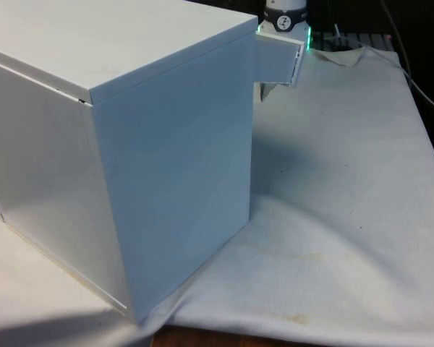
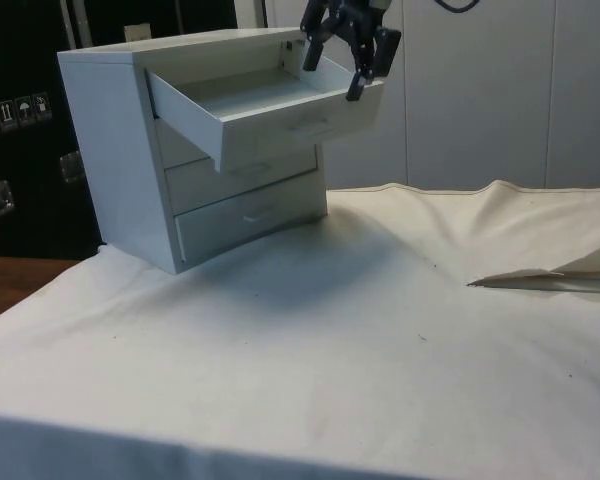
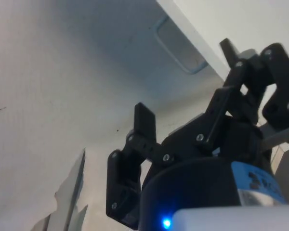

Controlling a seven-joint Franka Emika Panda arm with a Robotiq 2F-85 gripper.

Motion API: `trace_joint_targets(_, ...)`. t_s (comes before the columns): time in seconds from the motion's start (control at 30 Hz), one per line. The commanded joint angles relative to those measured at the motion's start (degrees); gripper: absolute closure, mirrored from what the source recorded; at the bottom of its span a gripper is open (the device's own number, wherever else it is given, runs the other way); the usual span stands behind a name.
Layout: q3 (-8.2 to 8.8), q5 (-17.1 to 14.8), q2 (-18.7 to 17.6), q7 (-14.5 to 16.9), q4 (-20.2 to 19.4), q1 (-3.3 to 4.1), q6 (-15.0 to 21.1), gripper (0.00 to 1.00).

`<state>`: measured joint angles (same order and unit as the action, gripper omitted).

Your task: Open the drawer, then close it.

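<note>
Drawer (image 2: pixel 255 105) at top of chest (image 2: pixel 115 150) pulled out, nothing visible inside; tool (image 2: pixel 342 62) spread wide above its front.

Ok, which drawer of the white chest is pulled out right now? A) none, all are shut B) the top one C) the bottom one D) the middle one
B: in the side view the top drawer juts out of the chest, open, with the gripper at its front edge.
</note>
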<state>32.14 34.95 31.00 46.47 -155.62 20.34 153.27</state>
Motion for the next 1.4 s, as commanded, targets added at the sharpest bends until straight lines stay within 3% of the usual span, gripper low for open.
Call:
trace_joint_targets(0.0,-0.57,0.4,0.3,-0.7,-0.3,-0.34,0.0,0.04)
trace_joint_targets(0.13,-1.55,0.7,0.8,-1.7,-1.3,-0.52,0.2,0.0)
trace_joint_targets(0.17,-0.8,0.0,0.3,-0.8,-0.9,0.17,0.0,0.0)
trace_joint_targets(0.2,-1.83,0.9,1.0,-1.9,-1.7,-0.57,0.2,0.0)
trace_joint_targets(0.4,-3.61,1.5,1.9,-3.6,-4.1,-0.86,1.0,0.0)
trace_joint_targets(0.43,-2.64,0.1,2.2,-2.3,-4.0,0.17,0.1,0.0)
trace_joint_targets(0.47,-3.84,1.5,1.9,-3.7,-4.3,-0.86,1.3,0.0)
trace_joint_targets(0.67,-5.27,2.1,0.5,-3.8,-4.9,-0.8,1.9,0.0)
trace_joint_targets(0.7,-4.47,0.7,0.8,-2.9,-5.1,0.17,1.2,0.0)
trace_joint_targets(0.73,-5.5,2.2,0.2,-3.8,-4.9,-0.86,1.9,0.0)
trace_joint_targets(1.0,-6.76,3.9,-1.1,-3.9,-4.8,-0.97,1.4,0.0)
trace_joint_targets(1.03,-5.79,2.6,-0.9,-2.9,-5.1,0.17,1.2,0.0)
trace_joint_targets(1.07,-6.88,4.4,-1.3,-3.9,-4.8,-0.97,1.1,0.0)
trace_joint_targets(1.3,-6.93,7.2,-1.3,-4.6,-4.6,-1.26,0.5,0.0)
trace_joint_targets(1.33,-5.9,5.7,-1.0,-3.6,-5.0,0.0,0.6,0.0)
trace_joint_targets(1.37,-6.93,8.1,-1.4,-5.2,-4.5,-1.32,0.4,0.0)
